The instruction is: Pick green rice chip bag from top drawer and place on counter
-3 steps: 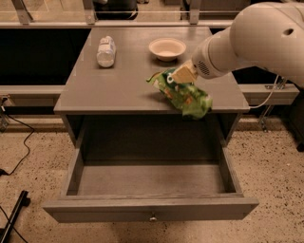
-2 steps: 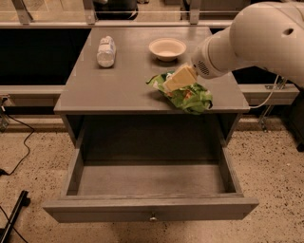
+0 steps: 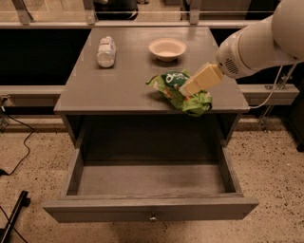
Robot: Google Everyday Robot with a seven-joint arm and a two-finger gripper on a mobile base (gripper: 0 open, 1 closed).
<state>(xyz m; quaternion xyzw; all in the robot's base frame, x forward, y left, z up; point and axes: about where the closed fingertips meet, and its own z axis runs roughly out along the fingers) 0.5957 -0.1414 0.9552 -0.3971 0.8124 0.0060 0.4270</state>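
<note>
Gripper [image 3: 186,89], right of frame centre, is open above the green rice chip bag [image 3: 173,80] lying upper-left to lower-right on the counter [image 3: 118,85].

This looks like a robot test area in an office building, not a home. A lone grey cabinet [image 3: 69,123] stands on a speckled terrazzo floor [image 3: 275,161]. Loose cables [image 3: 23,144] and a stand leg [image 3: 14,216] lie beside it, with a glass railing [image 3: 194,10] behind. The gripper [image 3: 192,88] is open above the green bag [image 3: 173,78] at the right front of the counter [image 3: 118,85].
</note>
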